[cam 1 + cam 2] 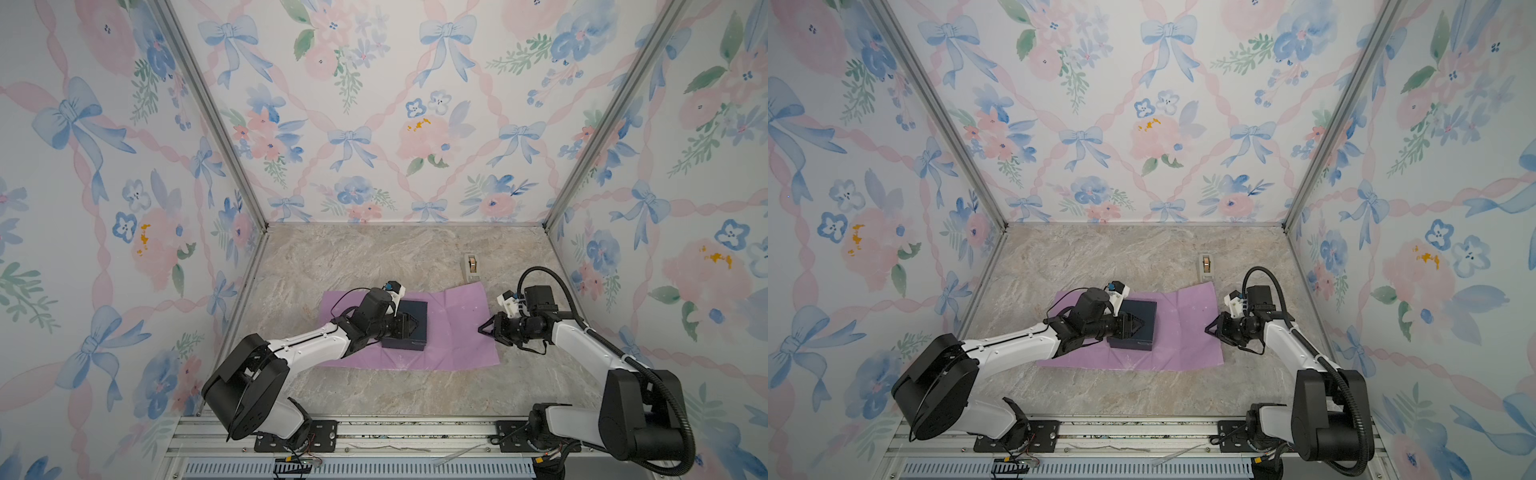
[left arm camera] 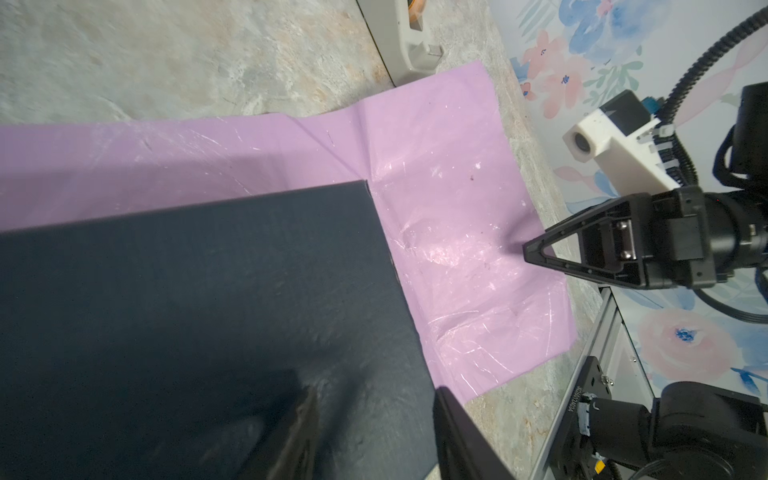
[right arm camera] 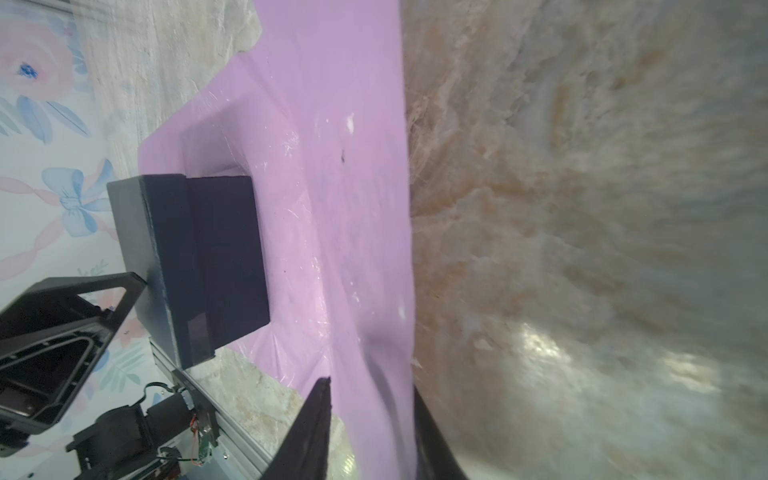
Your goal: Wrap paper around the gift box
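Marble-look tabletop [image 1: 374, 257], with walls [image 1: 374, 104] papered in bows and flowers on three sides. Purple paper [image 1: 457, 332] lies flat mid-table, the dark box [image 1: 417, 311] sits on its middle, and a tape dispenser [image 1: 471, 266] stands just past the far right corner. Left gripper [image 1: 415, 326] reaches low over the box lid, jaws apart. Right gripper [image 1: 481, 328] comes in level at the paper's right edge, sheet between its jaws. Not clamped yet.

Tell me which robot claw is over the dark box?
The left gripper, over the small dark navy cardboard box. The right gripper is away from it, at the edge of the lilac-purple paper sheet.
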`<action>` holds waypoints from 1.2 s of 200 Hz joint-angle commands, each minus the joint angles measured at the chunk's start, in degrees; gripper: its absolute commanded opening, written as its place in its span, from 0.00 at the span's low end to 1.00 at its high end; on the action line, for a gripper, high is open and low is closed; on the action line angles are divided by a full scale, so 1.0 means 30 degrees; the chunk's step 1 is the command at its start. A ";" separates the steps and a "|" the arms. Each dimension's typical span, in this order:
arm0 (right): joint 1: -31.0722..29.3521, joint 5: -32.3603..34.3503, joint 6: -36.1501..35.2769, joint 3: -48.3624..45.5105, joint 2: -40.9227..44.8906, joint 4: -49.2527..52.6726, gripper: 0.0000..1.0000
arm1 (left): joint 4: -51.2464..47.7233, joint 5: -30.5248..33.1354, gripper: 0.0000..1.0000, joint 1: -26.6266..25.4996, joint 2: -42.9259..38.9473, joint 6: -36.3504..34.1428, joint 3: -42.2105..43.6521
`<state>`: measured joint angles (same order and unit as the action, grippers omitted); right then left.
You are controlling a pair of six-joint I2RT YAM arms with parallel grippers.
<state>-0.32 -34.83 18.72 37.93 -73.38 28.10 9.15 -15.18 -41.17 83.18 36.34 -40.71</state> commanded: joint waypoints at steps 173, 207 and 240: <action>-0.8605 0.2799 0.6330 0.4200 0.1981 -0.2565 0.00 | -0.1262 0.0220 0.53 0.0578 -0.0771 0.0052 0.0065; -1.0067 0.3506 0.7073 0.5004 0.1118 -0.3584 0.00 | -0.1262 0.0138 0.59 0.1600 -0.2557 0.0539 -0.0018; -1.1395 0.4382 0.7525 0.5816 0.0058 -0.4266 0.00 | -0.1724 0.0320 0.59 0.2986 -0.4502 0.0619 0.0477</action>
<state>-32.03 -24.71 39.11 52.69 -71.18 18.22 5.85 -14.83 -34.65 73.47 37.69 -40.62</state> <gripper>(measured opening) 0.047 0.590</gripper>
